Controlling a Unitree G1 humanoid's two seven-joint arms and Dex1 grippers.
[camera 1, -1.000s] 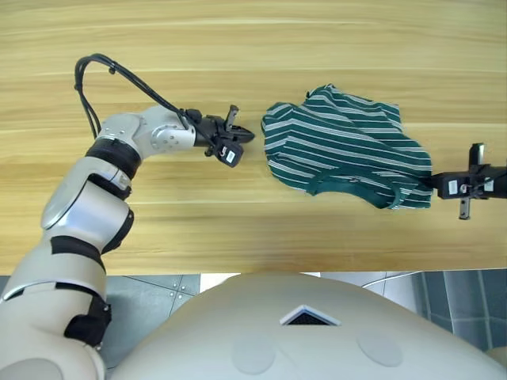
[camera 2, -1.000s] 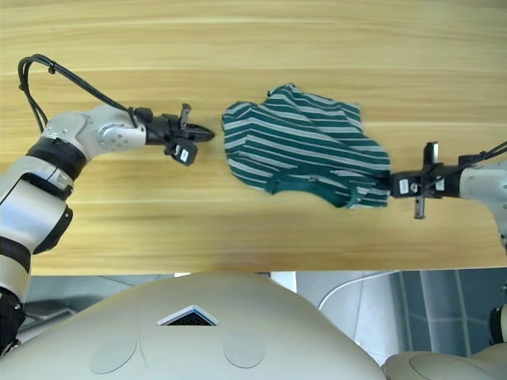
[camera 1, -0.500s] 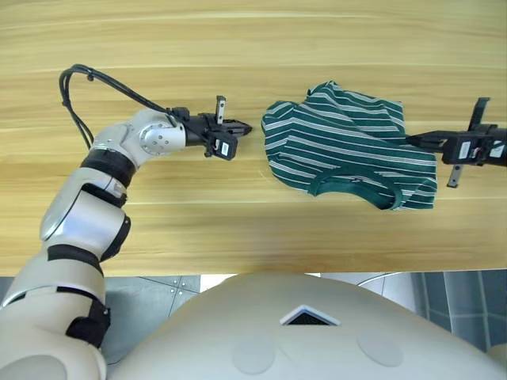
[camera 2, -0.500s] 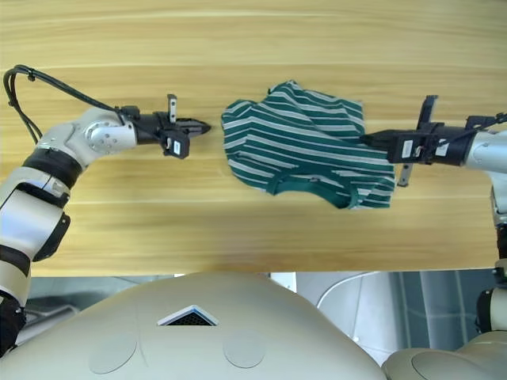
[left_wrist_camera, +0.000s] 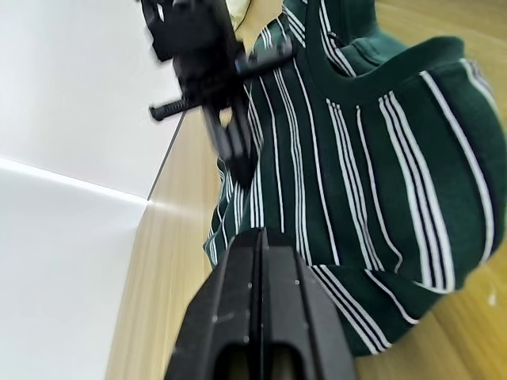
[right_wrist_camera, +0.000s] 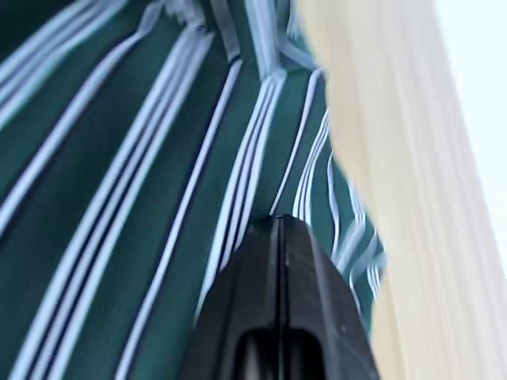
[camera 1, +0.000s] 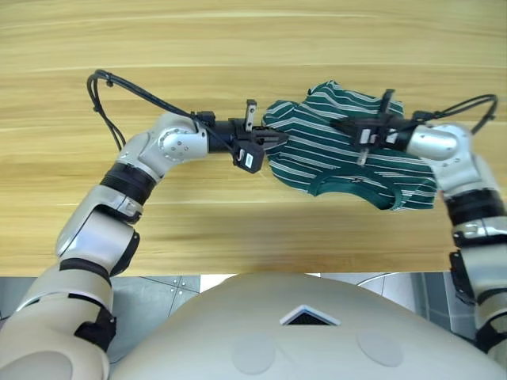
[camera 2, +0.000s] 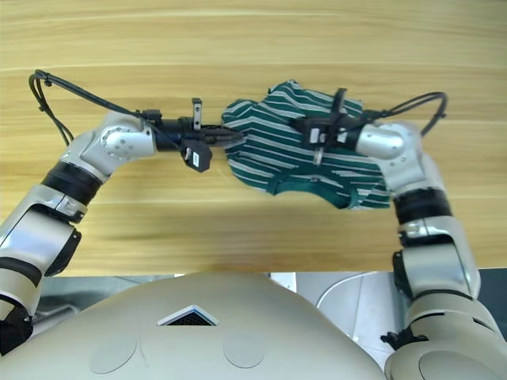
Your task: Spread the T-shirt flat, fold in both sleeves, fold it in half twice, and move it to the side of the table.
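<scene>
A crumpled dark green T-shirt [camera 1: 348, 162] with white stripes lies on the wooden table [camera 1: 238, 47], collar toward the near edge. My left gripper [camera 1: 276, 138] is shut, its tip above the shirt's left edge. In the left wrist view its joined fingers [left_wrist_camera: 258, 232] point at the striped cloth [left_wrist_camera: 380, 158], with no cloth seen between them. My right gripper [camera 1: 336, 123] is shut and lies over the upper middle of the shirt, pointing left. The right wrist view has its joined tip [right_wrist_camera: 276, 219] just above the stripes [right_wrist_camera: 119, 158]. The right gripper [left_wrist_camera: 210, 63] is also seen from the left wrist.
Bare wood surrounds the shirt on all sides. The table's near edge [camera 1: 238, 273] runs just below the shirt, with grey floor beyond it. A black cable [camera 1: 135, 83] loops above my left forearm.
My left gripper moved right to the shirt's left edge. My right arm swung in from the shirt's right side and now lies over its upper middle.
</scene>
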